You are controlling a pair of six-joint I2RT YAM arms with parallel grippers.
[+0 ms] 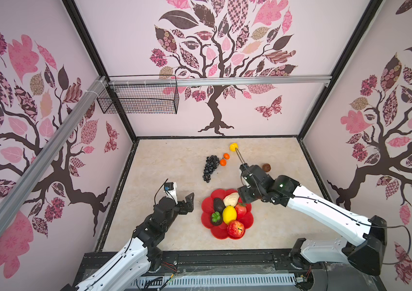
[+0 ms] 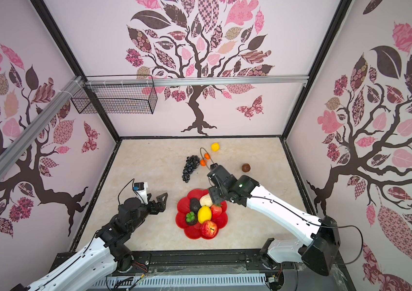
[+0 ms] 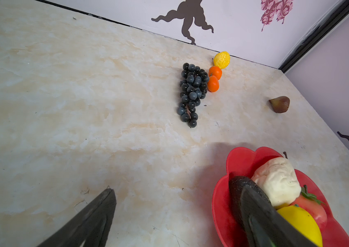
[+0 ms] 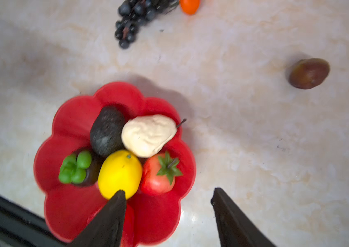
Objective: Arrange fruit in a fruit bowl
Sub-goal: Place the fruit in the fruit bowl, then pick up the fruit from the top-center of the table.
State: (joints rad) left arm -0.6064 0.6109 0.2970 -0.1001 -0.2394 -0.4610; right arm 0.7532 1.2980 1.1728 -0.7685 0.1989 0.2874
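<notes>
Right pincer (image 4: 169, 190), jaws parted and holding nothing, hung over the rim of the shallow glossy red plastic bowl (image 4: 71, 209) with its scalloped petal edge. One fingertip was above the dish and its fellow above the marbled cream tabletop (image 4: 254, 128).

Beneath and just ahead of it lay six toy fruits packed together in the bowl:
- one smooth yellow lemon (image 4: 119, 173)
- one red tomato (image 4: 158, 175) with a green cap
- one wrinkled cream pear (image 4: 148, 134)
- one pebbled dark avocado (image 4: 107, 132)
- one dark round fruit (image 4: 77, 169) with a green leafy crown
- one red apple (image 1: 235, 228), nearest the robot's base

Farther out from the pincer, five pieces lay on the table:
- one brown pear (image 1: 266, 167), off by itself to the right
- one bunch of black grapes (image 1: 210, 167), ahead to the left
- two small oranges (image 3: 215, 72), just beside the bunch
- one knobbly yellow fruit (image 1: 234, 147), farthest away near the back wall (image 1: 250, 118)

Left pincer (image 3: 176, 190), likewise spread wide and empty, stood well to the left of the bowl.

All looked to be light, hollow moulded toys, stiff rather than fragile. The glossy skins would likely slip, so a hold across the widest belly seemed safest. The grape bunch would probably flop, and its thick upper end offered the best purchase. The oranges, crowded against the grapes, might be nudged in any grab.
</notes>
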